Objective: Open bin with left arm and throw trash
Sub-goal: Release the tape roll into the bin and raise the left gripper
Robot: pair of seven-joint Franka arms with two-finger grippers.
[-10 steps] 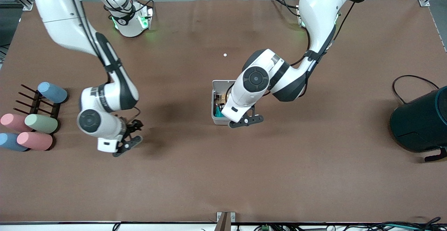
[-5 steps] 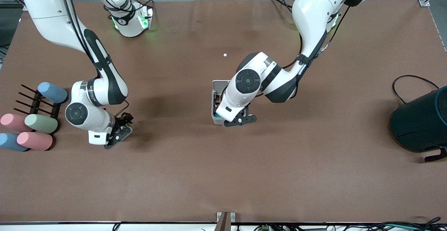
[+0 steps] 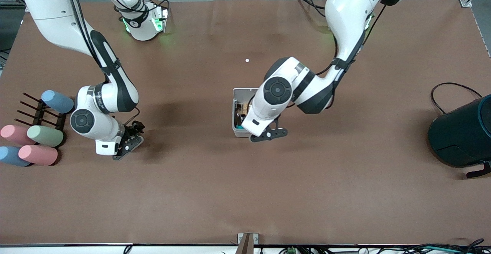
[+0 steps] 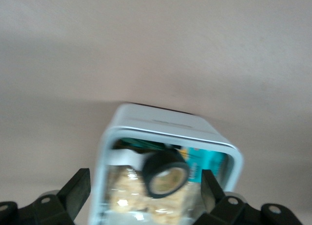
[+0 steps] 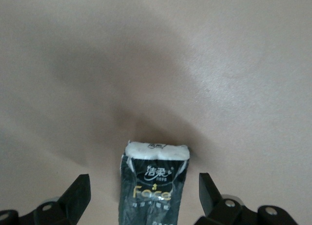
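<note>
The light-grey bin [image 3: 238, 131] stands mid-table with its top open; a pale flap [image 3: 245, 92] shows at its edge farther from the front camera. In the left wrist view the bin [image 4: 109, 137] holds the black tape roll [image 4: 165, 173], a teal wrapper [image 4: 207, 161] and a clear packet of tan bits. My left gripper [image 3: 268, 135] [image 4: 145, 188] is open and empty just over the bin. My right gripper [image 3: 128, 145] [image 5: 142, 186] is open, low over the black wrapper packet [image 5: 152, 186], a finger on each side. I see no rubber band loop.
Pastel cylinders [image 3: 45, 136] lie on a black rack [image 3: 38, 112] at the right arm's end. A large dark teal cylinder [image 3: 462, 135] with a cable stands at the left arm's end. A small white dot [image 3: 247, 60] lies farther from the front camera than the bin.
My right gripper has moved toward the rack and lower. My left gripper shifted a little over the bin and back.
</note>
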